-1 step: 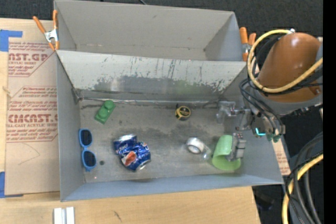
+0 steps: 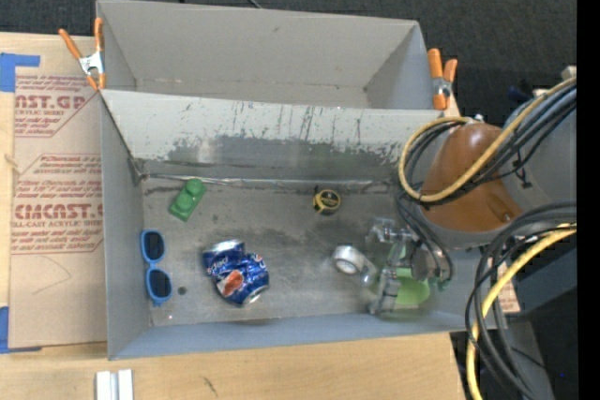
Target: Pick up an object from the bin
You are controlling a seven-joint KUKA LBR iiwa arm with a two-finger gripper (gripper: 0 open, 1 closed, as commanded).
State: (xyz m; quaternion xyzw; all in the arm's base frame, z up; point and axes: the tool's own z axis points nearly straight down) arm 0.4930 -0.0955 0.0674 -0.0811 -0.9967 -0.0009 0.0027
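My gripper (image 2: 382,265) is low in the bin's near right corner and stands open, one fingertip toward the back and the other toward the front wall. A pale green block (image 2: 412,293) lies against the front fingertip on its right side, not between the two fingers. A small silver tape roll (image 2: 349,260) rests on the floor just left of the gripper, apart from it. Further back sits a small yellow and black round thing (image 2: 326,200).
A crushed blue cola can (image 2: 235,273) lies in the front middle. Blue sunglasses (image 2: 154,266) rest along the left wall, and a green plastic piece (image 2: 188,199) sits at the back left. The arm's orange cover and looping cables hang over the right rim.
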